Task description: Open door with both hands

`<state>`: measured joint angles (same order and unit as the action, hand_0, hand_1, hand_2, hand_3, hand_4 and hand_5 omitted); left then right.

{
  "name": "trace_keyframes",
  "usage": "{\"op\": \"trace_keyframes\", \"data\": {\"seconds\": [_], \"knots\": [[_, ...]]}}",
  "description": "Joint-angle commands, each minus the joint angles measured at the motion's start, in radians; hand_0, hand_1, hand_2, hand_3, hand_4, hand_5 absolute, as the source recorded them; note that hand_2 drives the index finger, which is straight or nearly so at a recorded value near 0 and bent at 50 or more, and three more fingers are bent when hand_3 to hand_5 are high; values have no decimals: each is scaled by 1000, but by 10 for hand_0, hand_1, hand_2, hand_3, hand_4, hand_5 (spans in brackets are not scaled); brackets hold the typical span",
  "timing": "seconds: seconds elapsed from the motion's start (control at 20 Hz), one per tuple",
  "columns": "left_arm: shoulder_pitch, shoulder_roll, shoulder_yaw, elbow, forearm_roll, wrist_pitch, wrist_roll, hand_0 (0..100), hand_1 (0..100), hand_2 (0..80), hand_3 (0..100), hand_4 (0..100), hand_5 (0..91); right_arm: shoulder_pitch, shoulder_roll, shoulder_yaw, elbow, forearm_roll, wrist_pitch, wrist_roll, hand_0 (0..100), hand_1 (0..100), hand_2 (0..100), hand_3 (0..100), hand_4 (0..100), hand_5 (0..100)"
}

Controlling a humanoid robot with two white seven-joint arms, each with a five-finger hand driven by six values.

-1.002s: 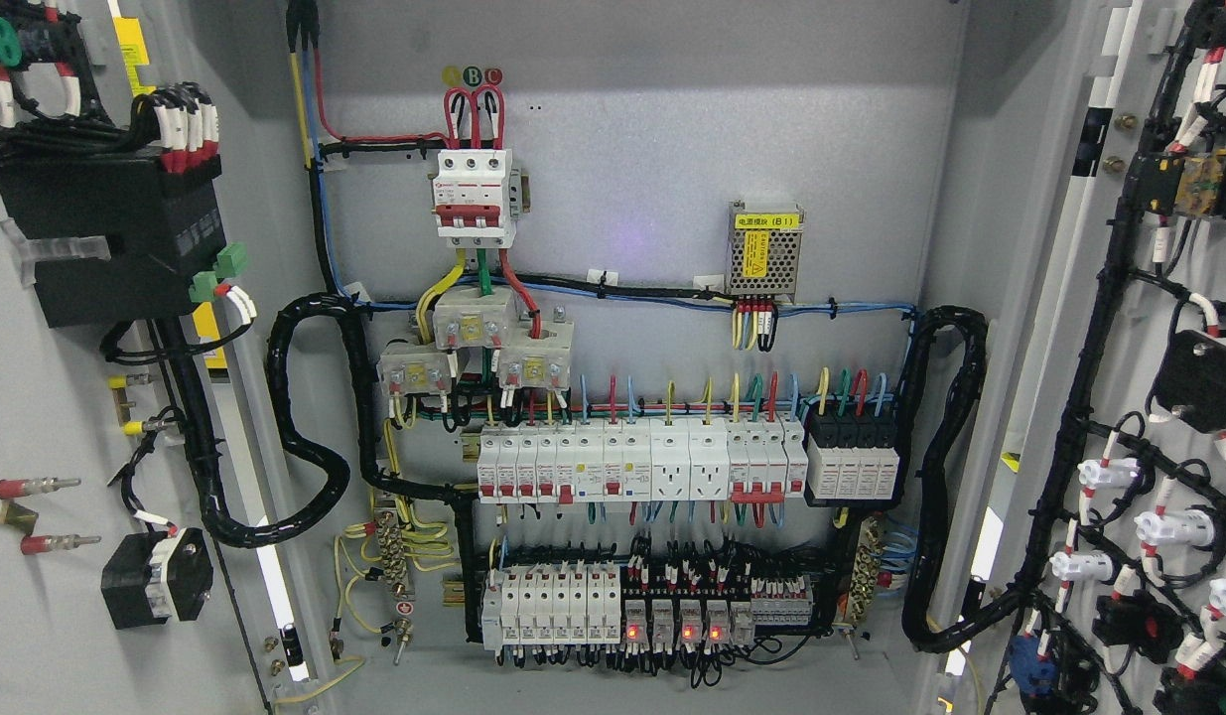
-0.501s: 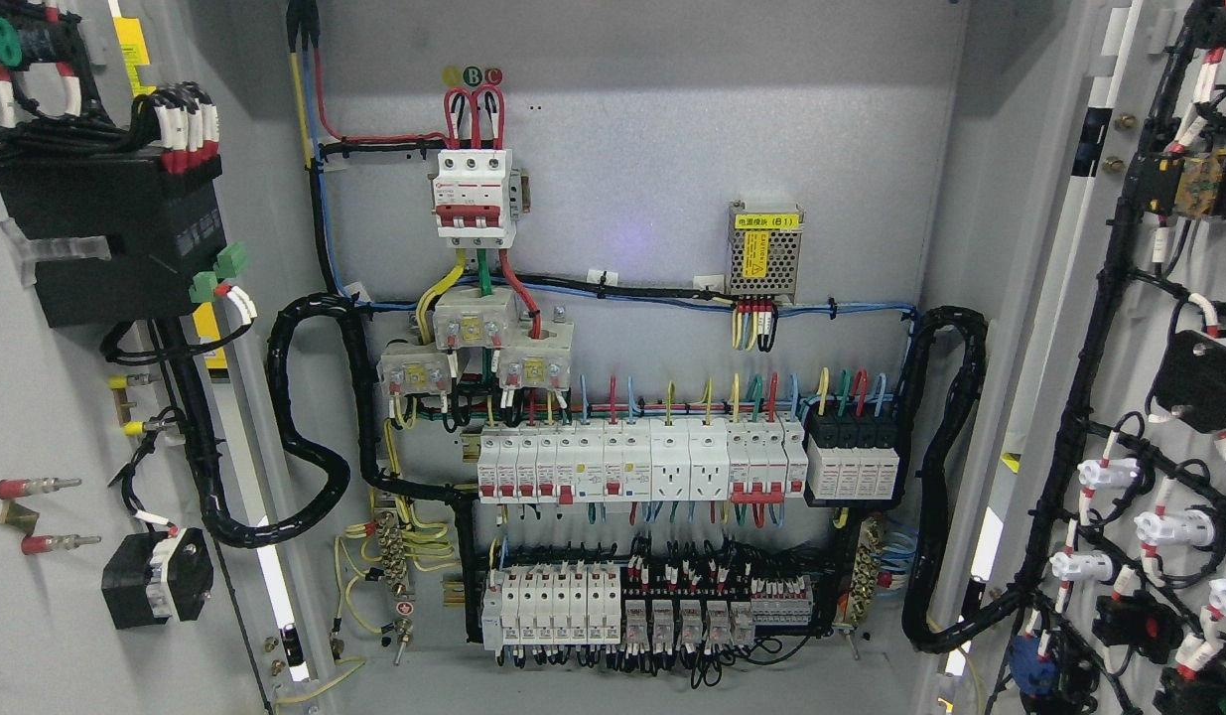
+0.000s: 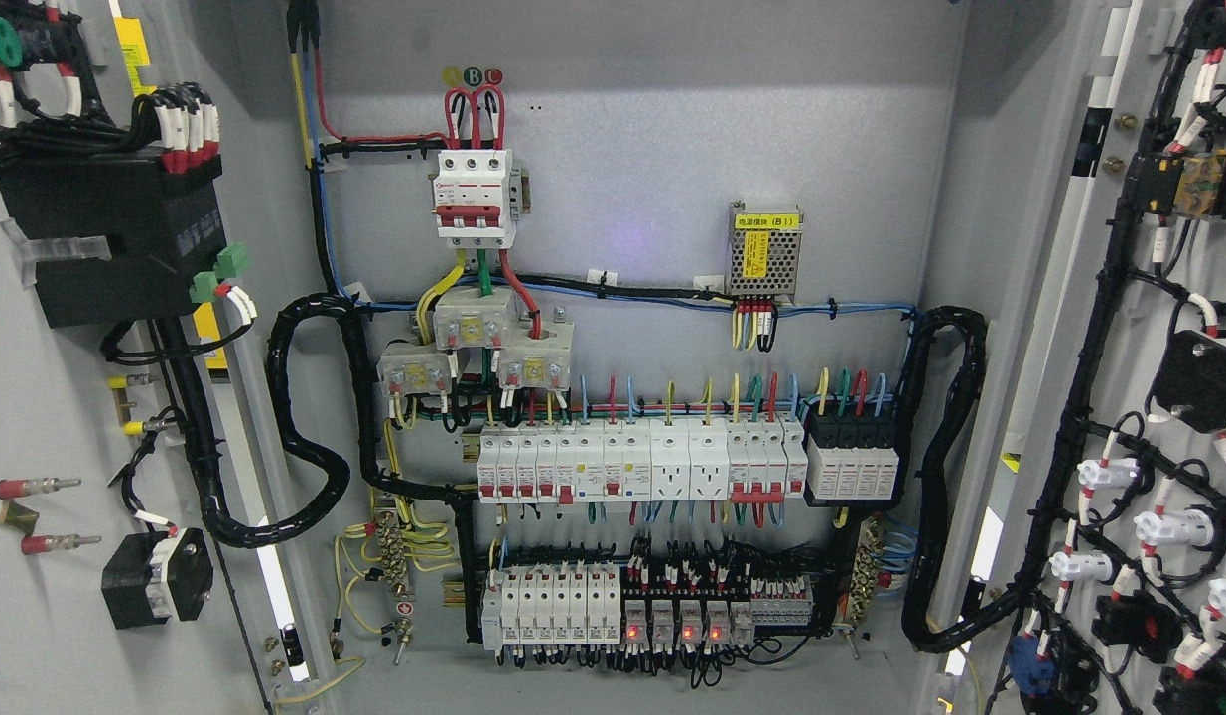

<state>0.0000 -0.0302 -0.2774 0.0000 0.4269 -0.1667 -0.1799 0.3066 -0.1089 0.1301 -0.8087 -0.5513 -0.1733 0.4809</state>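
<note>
Both doors of the grey electrical cabinet stand swung wide open. The left door [image 3: 57,417] fills the picture's left edge, its inner face carrying a black box and wired terminals. The right door [image 3: 1149,328] fills the right edge, with black cable looms and white lamp sockets on its inside. Between them the cabinet's back panel [image 3: 652,149] is fully exposed. Neither of my hands nor any arm shows in the head view.
On the back panel sit a red and white main breaker [image 3: 474,194], a small metal power supply [image 3: 766,251], a row of white breakers [image 3: 637,465] and a lower relay row [image 3: 642,611] with red lights. Thick black conduits [image 3: 305,437] loop at both sides.
The red lights on the lower relay row were off half a second ago and are lit again now. The doors and the view have not moved.
</note>
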Motion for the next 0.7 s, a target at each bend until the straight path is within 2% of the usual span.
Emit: {"op": "trace_keyframes", "data": {"seconds": [0.0, 0.05, 0.1, 0.3, 0.35, 0.55, 0.65], "knots": [[-23, -11, 0, -25, 0, -1, 8, 0, 0, 0, 0, 0, 0, -72, -2, -47, 531, 7, -2, -13, 266, 0, 0, 0, 0, 0], [-23, -11, 0, -22, -2, -1, 11, 0, 0, 0, 0, 0, 0, -84, -2, -46, 552, 7, -2, -19, 266, 0, 0, 0, 0, 0], [-23, -11, 0, -18, -2, -1, 11, 0, 0, 0, 0, 0, 0, -93, -2, -41, 563, 7, 0, -54, 267, 0, 0, 0, 0, 0], [-23, -10, -5, -14, -4, -1, 13, 0, 0, 0, 0, 0, 0, -109, -3, -37, 571, 91, 1, -283, 267, 0, 0, 0, 0, 0], [-23, -8, -5, -14, -4, -1, 13, 0, 0, 0, 0, 0, 0, -110, -2, -38, 571, 149, 1, -327, 267, 0, 0, 0, 0, 0], [-23, -2, -9, -12, -5, -1, 13, 0, 0, 0, 0, 0, 0, -112, 0, -38, 569, 333, 6, -462, 266, 0, 0, 0, 0, 0], [-23, 0, -8, -12, -57, -1, 14, 0, 0, 0, 0, 0, 0, -121, 15, -32, 572, 427, 8, -551, 266, 0, 0, 0, 0, 0]]}}
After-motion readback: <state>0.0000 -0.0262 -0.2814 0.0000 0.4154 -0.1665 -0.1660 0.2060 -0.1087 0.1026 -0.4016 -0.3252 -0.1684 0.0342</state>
